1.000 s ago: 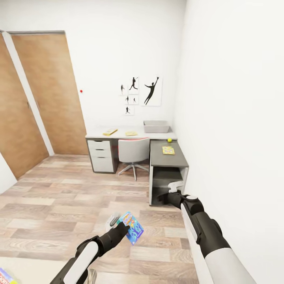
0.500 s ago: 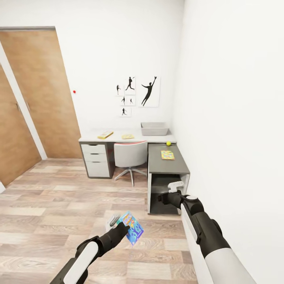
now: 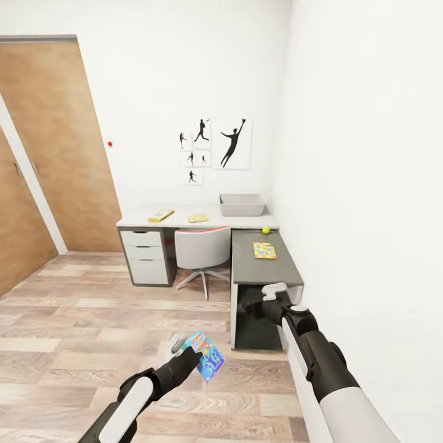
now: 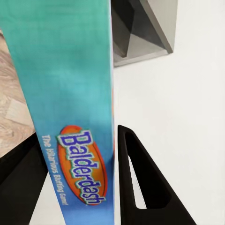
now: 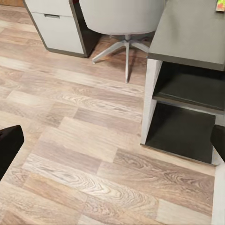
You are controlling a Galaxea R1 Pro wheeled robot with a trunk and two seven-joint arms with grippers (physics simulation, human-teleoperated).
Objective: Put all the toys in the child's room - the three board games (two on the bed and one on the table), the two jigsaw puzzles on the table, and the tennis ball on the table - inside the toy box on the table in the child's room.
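A blue game box (image 3: 205, 355) is clamped between the left gripper's (image 4: 110, 154) fingers, held above the wood floor (image 3: 80, 320). The right gripper (image 5: 112, 140) hangs spread wide with nothing in it, near the desk (image 3: 264, 271), where the toy box (image 3: 242, 205) sits at the corner.

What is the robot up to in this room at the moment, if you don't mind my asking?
It is carrying a blue board game clamped in its left end effector, facing the L-shaped table across the wood floor. The right end effector is open and holds nothing. On the table wait the grey toy box, the tennis ball, one jigsaw puzzle on the dark section, and two more flat toys on the pale top. Nothing shows in the toy box from here.
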